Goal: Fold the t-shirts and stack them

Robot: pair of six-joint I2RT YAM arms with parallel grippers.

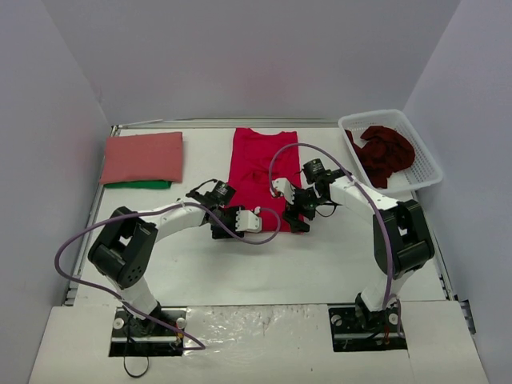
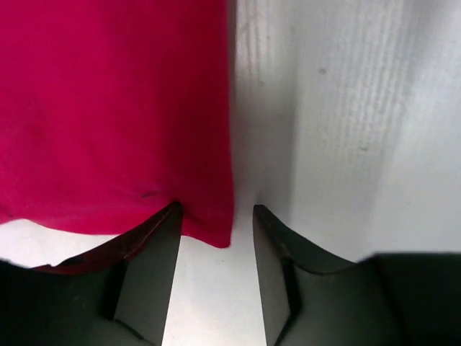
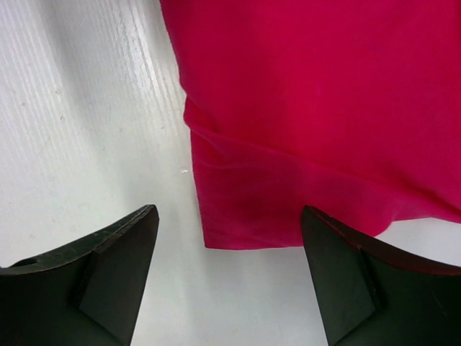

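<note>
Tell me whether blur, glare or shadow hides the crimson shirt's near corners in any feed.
Top external: even light, no glare, but the near corners of the crimson t-shirt are covered from above. Left wrist: soft focus, a grey shadow band on the table beside the corner, yet readable. Right wrist: sharpest, corner and fold clear.

A flat crimson cloth t-shirt [image 1: 264, 164] lies in the middle of the white tabletop [image 1: 336, 256]. At the far left, a folded salmon-red cloth shirt [image 1: 144, 156] rests on a folded green cloth [image 1: 138, 185]. At the far right, a white plastic lattice basket [image 1: 424, 156] holds a crumpled maroon cloth shirt [image 1: 384, 152].
</note>
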